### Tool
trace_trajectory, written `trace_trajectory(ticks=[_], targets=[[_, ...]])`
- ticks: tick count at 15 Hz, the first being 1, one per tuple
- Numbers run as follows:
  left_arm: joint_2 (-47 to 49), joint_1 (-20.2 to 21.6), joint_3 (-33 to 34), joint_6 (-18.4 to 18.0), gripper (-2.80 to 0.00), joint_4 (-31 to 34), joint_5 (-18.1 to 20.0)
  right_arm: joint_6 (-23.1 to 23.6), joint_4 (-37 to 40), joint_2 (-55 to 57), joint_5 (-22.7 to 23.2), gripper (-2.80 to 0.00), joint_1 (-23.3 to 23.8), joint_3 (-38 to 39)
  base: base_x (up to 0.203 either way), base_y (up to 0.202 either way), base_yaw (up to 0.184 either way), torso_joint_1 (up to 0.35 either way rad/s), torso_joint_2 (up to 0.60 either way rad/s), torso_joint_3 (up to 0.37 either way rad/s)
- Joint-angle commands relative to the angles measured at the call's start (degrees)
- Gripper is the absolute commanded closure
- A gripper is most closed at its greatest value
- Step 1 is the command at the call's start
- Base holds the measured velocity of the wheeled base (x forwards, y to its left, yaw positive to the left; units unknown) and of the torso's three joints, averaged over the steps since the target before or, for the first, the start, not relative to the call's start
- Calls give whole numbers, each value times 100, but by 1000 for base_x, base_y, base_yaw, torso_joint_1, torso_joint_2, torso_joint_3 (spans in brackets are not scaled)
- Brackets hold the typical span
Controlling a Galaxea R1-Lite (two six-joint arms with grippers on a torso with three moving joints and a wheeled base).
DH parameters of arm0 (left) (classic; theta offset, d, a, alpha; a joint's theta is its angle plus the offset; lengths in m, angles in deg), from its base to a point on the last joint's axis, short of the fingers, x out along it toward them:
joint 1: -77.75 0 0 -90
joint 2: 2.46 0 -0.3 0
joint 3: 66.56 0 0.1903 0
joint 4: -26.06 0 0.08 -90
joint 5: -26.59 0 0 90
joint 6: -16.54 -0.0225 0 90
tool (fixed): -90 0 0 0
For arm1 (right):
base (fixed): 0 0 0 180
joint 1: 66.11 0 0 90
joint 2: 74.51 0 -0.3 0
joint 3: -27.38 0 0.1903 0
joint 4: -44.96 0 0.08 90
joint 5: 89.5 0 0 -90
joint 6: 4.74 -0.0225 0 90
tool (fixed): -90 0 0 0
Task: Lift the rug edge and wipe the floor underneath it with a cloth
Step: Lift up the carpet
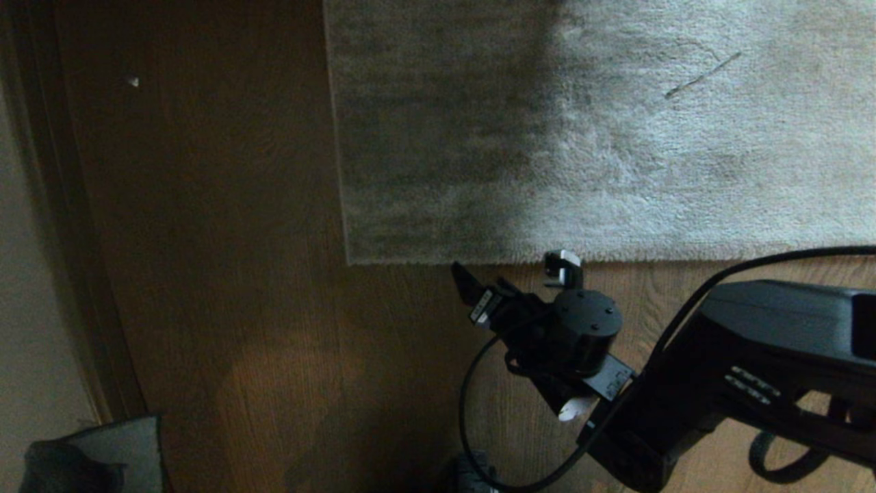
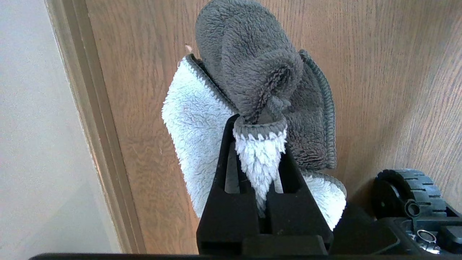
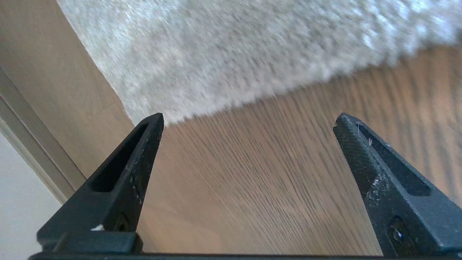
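Rug (image 1: 616, 137) runs off the top and right of the head view, so only its near-left corner shows; its left half sits in deep shadow and the pile there is hard to read. The rug edge (image 1: 684, 259) lies flat on the floor (image 1: 239, 274), a straight hem partly hidden behind the right hand (image 1: 513, 274). A small pale speck on the floor at far left is too small to identify. In the bottom-left corner of the head view a dim grey shape is cut off by the frame.

Right hand hovers over bare planks just short of the hem, near the rug's corner, fingers (image 3: 133, 162) spread wide, nothing between them, touching nothing. In the right wrist view the rug is motion-blurred.

Left hand (image 2: 260, 126) is barely seen in the head view; in its own wrist view it is clamped tight on the cloth (image 2: 252, 72), a fluffy rag, dark grey on one face and pale blue-white on the other, bunched and hanging past the fingertips above the floor beside the skirting board (image 2: 90, 126). A black wheel (image 2: 408, 191) of the base pokes in at the corner.
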Motion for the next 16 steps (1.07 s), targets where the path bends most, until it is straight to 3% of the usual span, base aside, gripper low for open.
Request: trace_trajectory(ticks=[1, 16], targets=[[-2, 1, 2, 12, 0, 0, -1, 26, -276, 179, -9, -280, -7, -138, 0, 0, 0, 0, 0, 0], [-2, 1, 2, 4, 0, 0, -1, 35, -276, 591, 0, -280, 2, -709, 0, 0, 0, 0, 0, 0]])
